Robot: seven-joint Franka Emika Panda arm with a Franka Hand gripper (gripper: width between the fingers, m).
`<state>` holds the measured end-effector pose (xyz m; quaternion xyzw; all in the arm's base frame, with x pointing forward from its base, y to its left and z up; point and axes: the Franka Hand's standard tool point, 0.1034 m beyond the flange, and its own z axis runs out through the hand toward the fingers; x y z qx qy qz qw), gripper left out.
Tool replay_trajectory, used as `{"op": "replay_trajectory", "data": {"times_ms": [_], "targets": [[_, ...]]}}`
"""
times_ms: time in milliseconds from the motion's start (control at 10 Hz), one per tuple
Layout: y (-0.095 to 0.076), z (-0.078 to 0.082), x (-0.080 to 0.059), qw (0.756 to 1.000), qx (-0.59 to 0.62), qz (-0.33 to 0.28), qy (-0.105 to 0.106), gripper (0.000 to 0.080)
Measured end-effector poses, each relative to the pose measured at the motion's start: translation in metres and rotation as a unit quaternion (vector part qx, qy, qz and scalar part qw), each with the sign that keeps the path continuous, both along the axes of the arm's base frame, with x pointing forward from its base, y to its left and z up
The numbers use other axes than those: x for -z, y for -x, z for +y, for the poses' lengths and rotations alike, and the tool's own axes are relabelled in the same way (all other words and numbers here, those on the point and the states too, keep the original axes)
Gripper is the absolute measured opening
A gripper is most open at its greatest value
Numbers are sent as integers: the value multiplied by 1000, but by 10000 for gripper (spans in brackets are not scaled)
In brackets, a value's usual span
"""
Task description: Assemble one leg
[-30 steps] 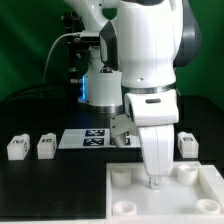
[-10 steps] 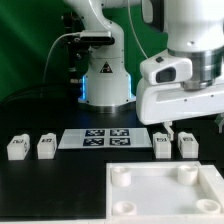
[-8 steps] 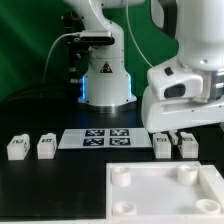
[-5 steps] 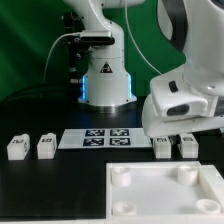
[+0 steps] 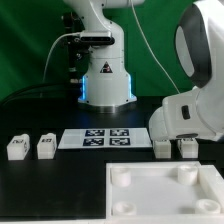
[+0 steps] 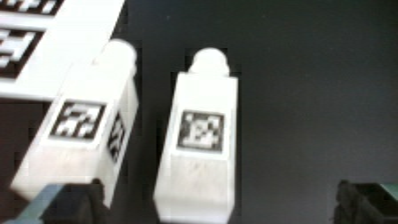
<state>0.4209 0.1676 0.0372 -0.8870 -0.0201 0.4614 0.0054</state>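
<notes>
Two white legs lie side by side in the wrist view, each with a black-and-white tag: one leg [image 6: 205,135] lies in line with the gap between my fingers, the other leg [image 6: 86,120] lies just outside one finger. My gripper [image 6: 214,205] is open and empty, its dark fingertips [image 6: 64,204] showing at the frame's edge. In the exterior view the arm's white hand [image 5: 190,115] hangs low over these two legs [image 5: 162,147] [image 5: 186,146], and the fingers themselves are hidden there. Two more legs [image 5: 15,147] [image 5: 45,147] lie at the exterior view's left.
The wide white square piece with round corner sockets [image 5: 165,196] lies at the front. The marker board [image 5: 97,138] lies in the middle and shows as a corner in the wrist view [image 6: 36,30]. The robot base [image 5: 105,80] stands behind.
The arm has left the square piece, swung toward the exterior view's right and risen to hang over the two right legs. No part has moved.
</notes>
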Motion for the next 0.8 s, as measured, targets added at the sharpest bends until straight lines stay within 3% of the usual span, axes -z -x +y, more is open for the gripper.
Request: {"op": "replay_trajectory", "data": {"times_ms": [500,800], "targets": [[13,2,23,1000,0,-17,-2,648],[12,2,27,1000,0,-22,-2,648]]}}
